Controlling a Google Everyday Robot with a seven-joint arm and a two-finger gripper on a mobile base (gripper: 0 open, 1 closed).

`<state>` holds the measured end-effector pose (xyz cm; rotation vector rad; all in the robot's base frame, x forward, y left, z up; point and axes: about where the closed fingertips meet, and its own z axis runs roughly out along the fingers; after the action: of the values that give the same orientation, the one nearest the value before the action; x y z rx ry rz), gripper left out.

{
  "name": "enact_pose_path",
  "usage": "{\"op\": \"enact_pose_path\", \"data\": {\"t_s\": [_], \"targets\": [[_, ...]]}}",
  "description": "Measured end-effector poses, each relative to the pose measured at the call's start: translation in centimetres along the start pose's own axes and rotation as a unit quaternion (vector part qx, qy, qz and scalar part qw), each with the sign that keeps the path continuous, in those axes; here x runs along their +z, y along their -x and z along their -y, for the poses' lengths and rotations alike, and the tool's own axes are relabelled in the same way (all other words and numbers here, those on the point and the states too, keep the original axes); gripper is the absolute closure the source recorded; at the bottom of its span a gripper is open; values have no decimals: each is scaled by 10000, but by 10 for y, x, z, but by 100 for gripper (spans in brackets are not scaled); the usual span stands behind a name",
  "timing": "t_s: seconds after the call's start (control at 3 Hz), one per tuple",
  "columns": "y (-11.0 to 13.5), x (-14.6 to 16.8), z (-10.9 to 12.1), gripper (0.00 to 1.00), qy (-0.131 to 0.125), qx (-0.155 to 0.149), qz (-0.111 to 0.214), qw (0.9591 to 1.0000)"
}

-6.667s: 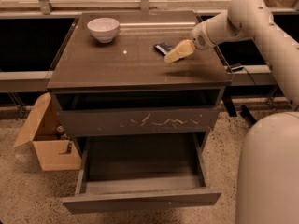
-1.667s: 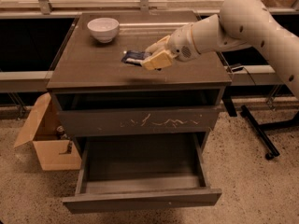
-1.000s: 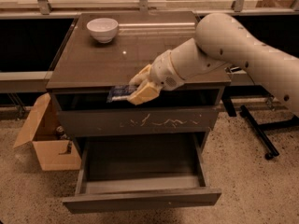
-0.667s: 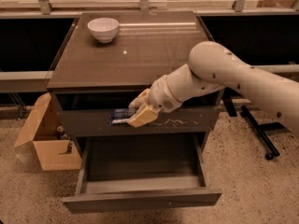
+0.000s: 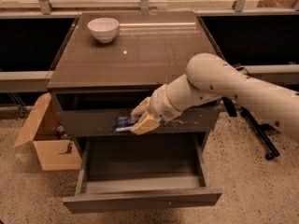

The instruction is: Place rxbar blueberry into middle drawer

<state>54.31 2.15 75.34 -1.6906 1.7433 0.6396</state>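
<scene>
**Change over the sequence.** The tan two-finger claw [image 5: 134, 122] began at the right rear of the dark brown desk [image 5: 154, 55] top. It has since travelled leftward across the top, passed the front edge and descended. It now hangs before the grey drawer front with white scratch marks [image 5: 88, 122], above the pulled-out middle drawer [image 5: 140, 200], a wide grey-brown drawer with a plain front. The rxbar blueberry [image 5: 122, 123], a small flat bar in a dark blue wrapper, has left the desk top. It is clamped between the claw's fingers and projects leftward. The white arm [image 5: 219, 80] has swung down with it.
</scene>
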Motion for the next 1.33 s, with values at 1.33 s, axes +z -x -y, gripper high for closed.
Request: {"op": "enact_pose_path", "data": {"t_s": [1.33], "targets": [[-122,68,-18,100,-499,-110,163,9986]]}}
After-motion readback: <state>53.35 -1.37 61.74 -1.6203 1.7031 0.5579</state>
